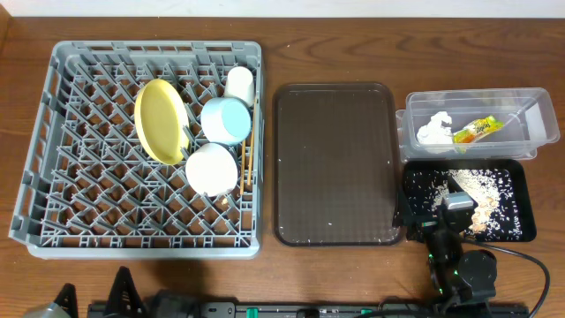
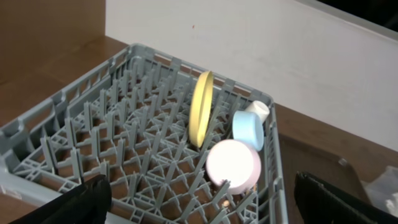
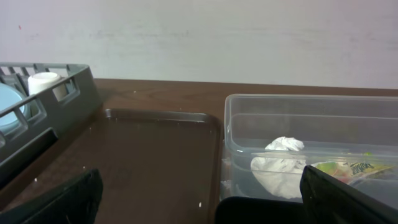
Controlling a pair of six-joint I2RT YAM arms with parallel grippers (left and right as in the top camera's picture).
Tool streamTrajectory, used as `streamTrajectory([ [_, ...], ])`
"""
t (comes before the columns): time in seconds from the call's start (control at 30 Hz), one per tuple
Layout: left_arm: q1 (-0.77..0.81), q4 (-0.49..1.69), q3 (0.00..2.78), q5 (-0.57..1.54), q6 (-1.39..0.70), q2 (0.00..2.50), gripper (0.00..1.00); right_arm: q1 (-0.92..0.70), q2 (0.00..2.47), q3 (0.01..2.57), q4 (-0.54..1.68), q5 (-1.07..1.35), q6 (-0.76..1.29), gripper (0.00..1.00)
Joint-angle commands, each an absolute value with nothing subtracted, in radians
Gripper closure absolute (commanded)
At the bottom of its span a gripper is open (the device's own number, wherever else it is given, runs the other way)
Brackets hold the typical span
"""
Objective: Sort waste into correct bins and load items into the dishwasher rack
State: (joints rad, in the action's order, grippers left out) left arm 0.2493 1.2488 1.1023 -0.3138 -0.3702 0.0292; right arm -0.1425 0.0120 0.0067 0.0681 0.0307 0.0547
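Observation:
The grey dishwasher rack [image 1: 53, 177] fills the table's left and holds the yellow plate [image 1: 161, 121] on edge, the light blue bowl [image 1: 225, 120], the white cup [image 1: 239, 83], the white bowl [image 1: 212, 169] and the chopsticks [image 1: 249, 150]. A crumpled napkin [image 1: 435, 131] and a green-and-yellow wrapper [image 1: 474, 131] lie in the clear tub [image 1: 538, 110]. Rice scraps [image 1: 481, 190] are strewn in the black tray [image 1: 525, 181]. My left gripper [image 1: 95, 291] is open at the rack's near edge [image 2: 37, 124]. My right gripper [image 1: 439, 215] is open over the black tray's near left corner, facing the tub [image 3: 236, 124].
A large brown serving tray [image 1: 335, 163] lies between the rack and the two bins, with a few stray grains on it. A white wall runs along the back of the table. The arms' bases stand at the front edge.

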Motion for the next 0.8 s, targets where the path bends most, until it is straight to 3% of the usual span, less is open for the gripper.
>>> streamTrajectory([
  [0.0,0.236,1.240,1.037,-0.318,-0.403,0.004,0.05,-0.125,0.006,0.005,0.072,0.035,0.040,0.01],
  [0.23,0.215,0.995,0.845,-0.275,-0.425,0.003,0.05,-0.125,0.006,0.005,0.072,0.034,0.040,0.01],
  [0.57,0.152,0.143,0.442,-0.062,-0.425,0.002,0.05,-0.125,0.006,0.005,0.072,0.034,0.040,0.01],
  [0.77,0.126,-0.167,0.268,-0.026,-0.429,0.002,0.05,-0.125,0.006,0.005,0.072,0.034,0.040,0.01],
])
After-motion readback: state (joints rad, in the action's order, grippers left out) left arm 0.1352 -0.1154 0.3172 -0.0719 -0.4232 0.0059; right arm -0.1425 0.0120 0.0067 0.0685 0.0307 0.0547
